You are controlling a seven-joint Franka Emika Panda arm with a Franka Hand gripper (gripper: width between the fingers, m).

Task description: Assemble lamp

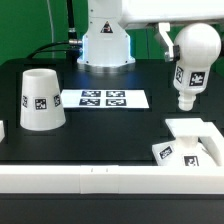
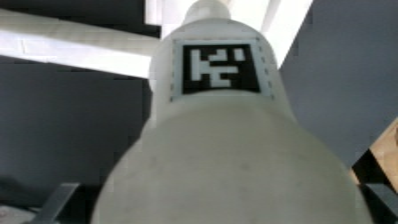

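The white bulb (image 1: pixel 192 60) hangs in the air at the exterior view's right, neck pointing down, a tag on its side. My gripper (image 1: pixel 172 42) is shut on its rounded end. In the wrist view the bulb (image 2: pixel 222 130) fills the frame, its tag facing the camera, with a dark finger (image 2: pixel 61 202) at either edge of it. The neck tip is above the flat stepped base (image 1: pixel 192 142), not touching it. The tapered shade (image 1: pixel 42 98) stands wide end down at the exterior view's left, far from the gripper.
The marker board (image 1: pixel 103 98) lies flat in the middle of the black table. A long white border rail (image 1: pixel 100 181) runs along the front edge. The robot's white pedestal (image 1: pixel 105 45) stands at the back.
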